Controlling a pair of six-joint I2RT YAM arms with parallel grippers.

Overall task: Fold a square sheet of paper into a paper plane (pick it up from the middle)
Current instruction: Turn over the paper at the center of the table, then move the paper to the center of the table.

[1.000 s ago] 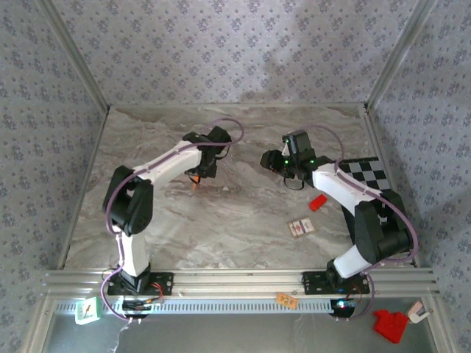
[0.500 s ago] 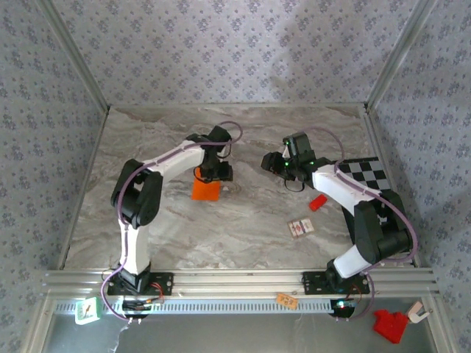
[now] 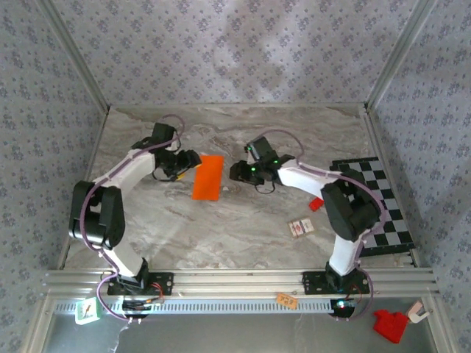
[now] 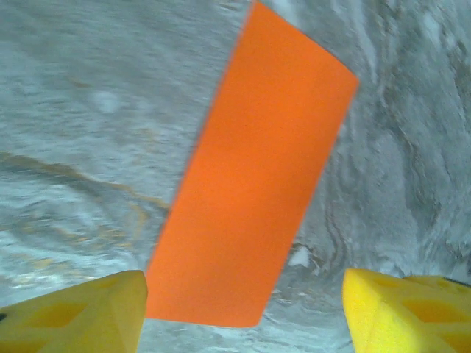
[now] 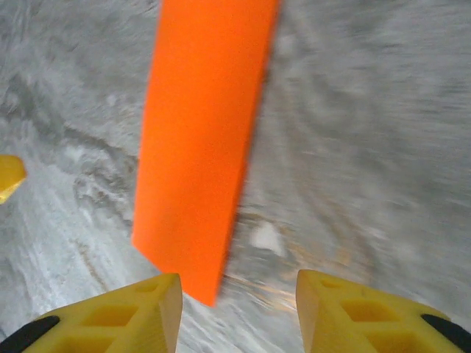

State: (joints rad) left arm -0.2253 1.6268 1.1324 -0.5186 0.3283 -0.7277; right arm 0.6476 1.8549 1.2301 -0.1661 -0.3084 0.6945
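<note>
The square sheet of paper lies flat on the marble table as a long bright orange rectangle, folded in half. It runs away from the camera in the left wrist view and in the right wrist view. My left gripper hovers just left of the paper's far end, open, its yellow fingers wide apart with the paper's near edge ahead of them. Open as well, my right gripper sits just right of the sheet and holds nothing. The paper's near corner lies by its left finger.
A black-and-white checkered board lies at the right edge of the table. A small red block and two small cards lie to the right of the middle. Patterned walls close in the table's three far sides.
My left gripper opened, let go of the paper and swung left. The paper now lies flat and long. My right arm moved left, up to the sheet's right side.
</note>
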